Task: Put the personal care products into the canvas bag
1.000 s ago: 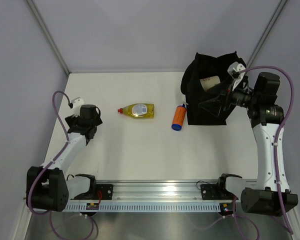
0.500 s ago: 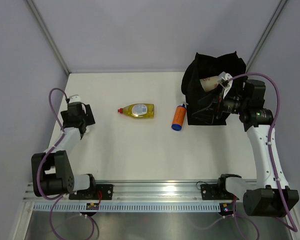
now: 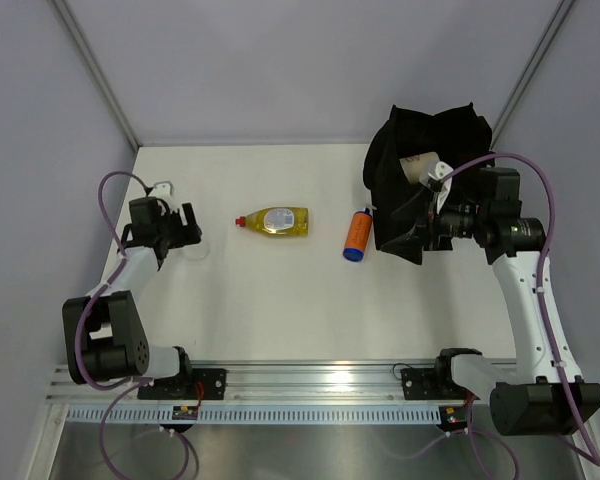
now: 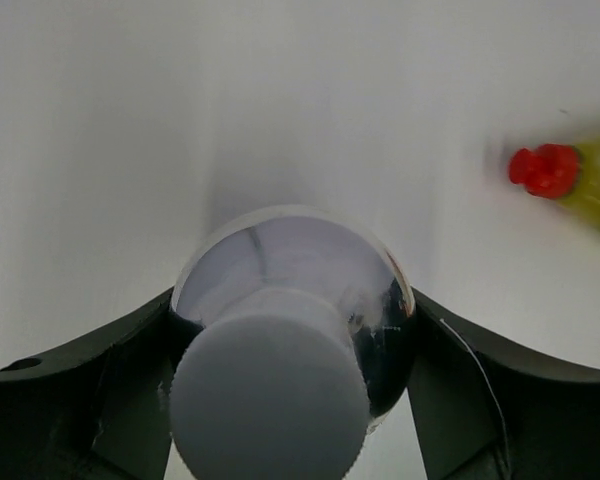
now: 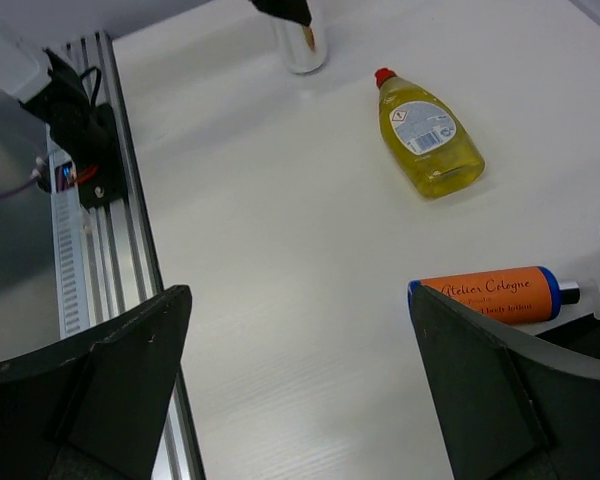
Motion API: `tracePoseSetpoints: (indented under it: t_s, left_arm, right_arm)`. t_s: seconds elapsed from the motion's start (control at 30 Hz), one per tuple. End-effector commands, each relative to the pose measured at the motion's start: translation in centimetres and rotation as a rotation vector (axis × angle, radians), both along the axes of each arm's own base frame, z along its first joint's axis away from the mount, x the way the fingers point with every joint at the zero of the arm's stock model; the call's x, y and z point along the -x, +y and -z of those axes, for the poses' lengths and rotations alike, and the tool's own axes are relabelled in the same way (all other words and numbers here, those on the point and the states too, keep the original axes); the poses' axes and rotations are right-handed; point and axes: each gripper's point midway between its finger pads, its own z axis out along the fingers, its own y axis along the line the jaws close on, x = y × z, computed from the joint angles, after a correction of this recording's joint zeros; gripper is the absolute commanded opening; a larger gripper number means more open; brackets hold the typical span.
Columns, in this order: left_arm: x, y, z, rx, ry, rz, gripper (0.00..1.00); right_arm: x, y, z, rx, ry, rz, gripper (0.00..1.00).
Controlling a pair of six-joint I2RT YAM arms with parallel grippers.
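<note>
My left gripper [image 3: 188, 228] is at the table's left, pointing right. In the left wrist view it [image 4: 292, 300] is shut on a shiny silvery bottle [image 4: 280, 260] with a grey cap. The right wrist view shows that bottle [image 5: 302, 45] upright on the table. The clear yellow bottle with a red cap [image 3: 277, 220] [image 5: 430, 135] lies mid-table. The orange bottle with a blue cap [image 3: 357, 233] [image 5: 490, 295] lies beside the black canvas bag [image 3: 430, 135]. A cream bottle [image 3: 417, 165] shows inside the bag. My right gripper [image 3: 417, 228] [image 5: 298, 290] is open and empty at the bag's front left.
A metal rail [image 3: 310, 385] [image 5: 80, 250] with the arm bases runs along the near edge. Grey walls enclose the table on the left, back and right. The bag's handles and soft rim stand at the back right corner.
My left gripper has moved up the table and turned to point right toward the yellow bottle. My right gripper has come away from the bag's opening, down and left to its front.
</note>
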Motion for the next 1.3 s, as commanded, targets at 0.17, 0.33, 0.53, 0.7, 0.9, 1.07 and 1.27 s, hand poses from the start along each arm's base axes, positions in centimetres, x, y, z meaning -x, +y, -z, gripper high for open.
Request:
tracePoseSetpoints:
  t_s: [0.17,0.33,0.53,0.7,0.9,1.07,1.27]
  left_arm:
    - [3.3,-15.8,-12.3,0.585,-0.238,0.618,0.0]
    - [7.2,-21.6,-16.0,0.799,-0.257,0.711,0.0]
    - [8.5,-26.3,-19.2,1.078,-0.253,0.622,0.0]
    - [8.9,-29.1,-20.6,1.121,-0.205,0.634,0.0]
    - [9.7,-30.8,-22.4,1.161,-0.192,0.7,0.0]
    - [9.8,-31.1,-23.2,1.178,-0.199,0.716,0.0]
    - [10.2,-31.3,-23.6,1.199,-0.191,0.735,0.03]
  right_arm:
    - [2.4,3.2,2.8,0.188,-0.078,-0.193,1.0]
    - [0.2,7.0,6.1,0.282,-0.032,-0.074,1.0]
    - [-3.5,13.7,4.9,0.19,-0.067,0.243,0.99]
    - [-4.1,16.3,4.7,0.201,-0.06,0.231,1.0]
    - [-2.9,17.6,7.5,0.216,0.001,0.172,1.0]
    - [-3.2,17.6,9.2,0.256,0.011,0.171,0.99]
    - [-3.5,17.7,8.8,0.286,-0.046,0.139,0.52]
